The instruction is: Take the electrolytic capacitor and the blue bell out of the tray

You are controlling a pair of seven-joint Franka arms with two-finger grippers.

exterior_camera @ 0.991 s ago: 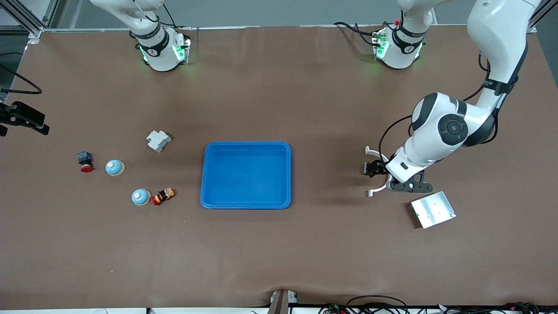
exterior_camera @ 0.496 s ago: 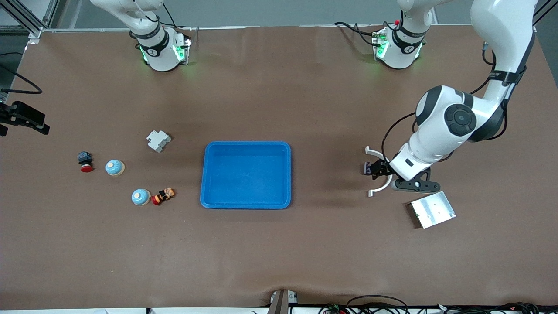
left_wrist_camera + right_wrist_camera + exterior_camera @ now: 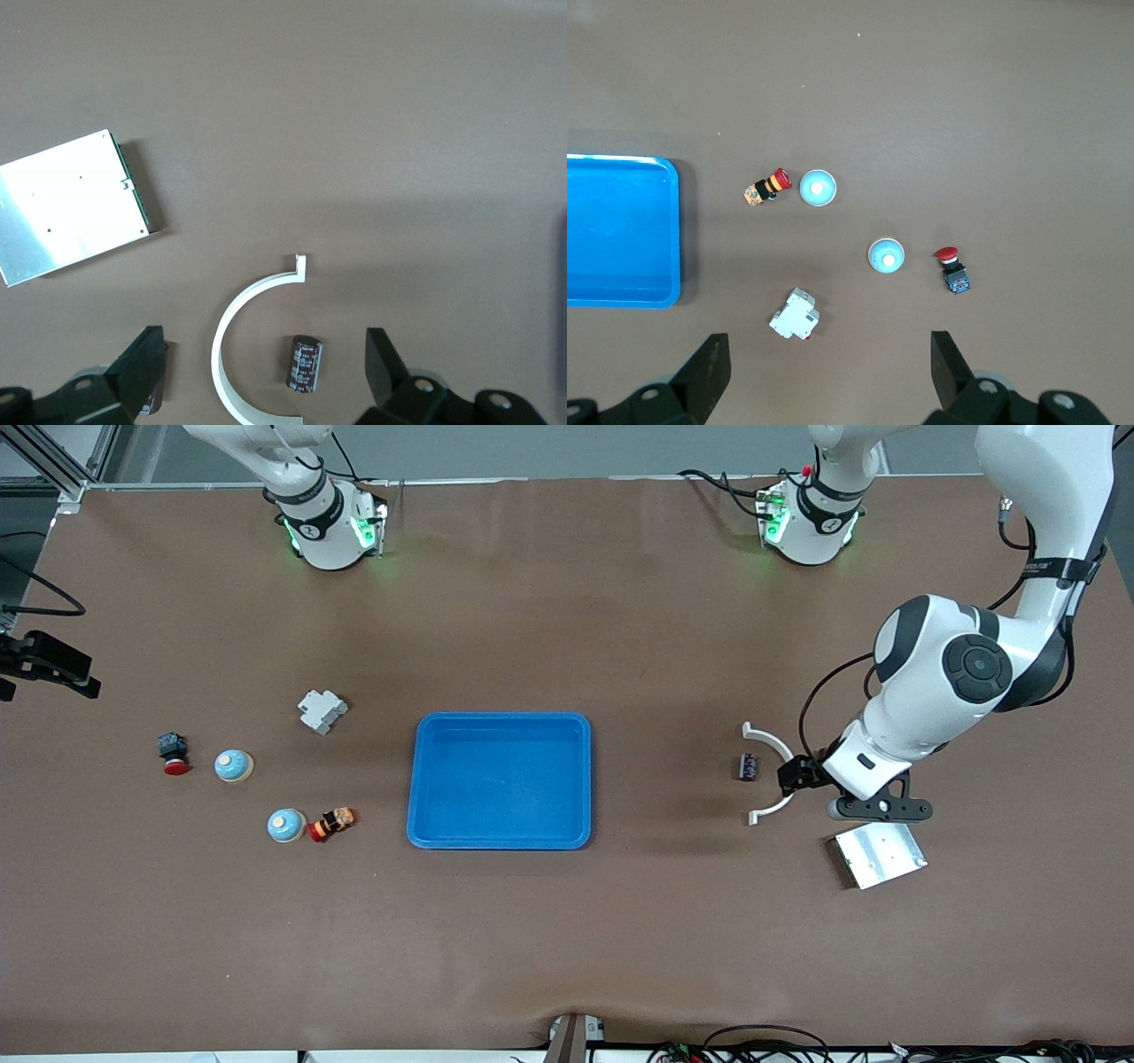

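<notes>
blue tray (image 3: 500, 779) mid-counter, nothing in it. left pincer (image 3: 791, 776) open, holding nothing, low over the counter beside the white curved bracket (image 3: 769, 771); capacitor (image 3: 749, 766) lies on its side within the bracket's arc. two bells (image 3: 234, 765) (image 3: 286, 825) stand toward the right arm's end. right pincer (image 3: 828, 376) shows at the front view's left edge, open, high over the bells, waiting.
</notes>
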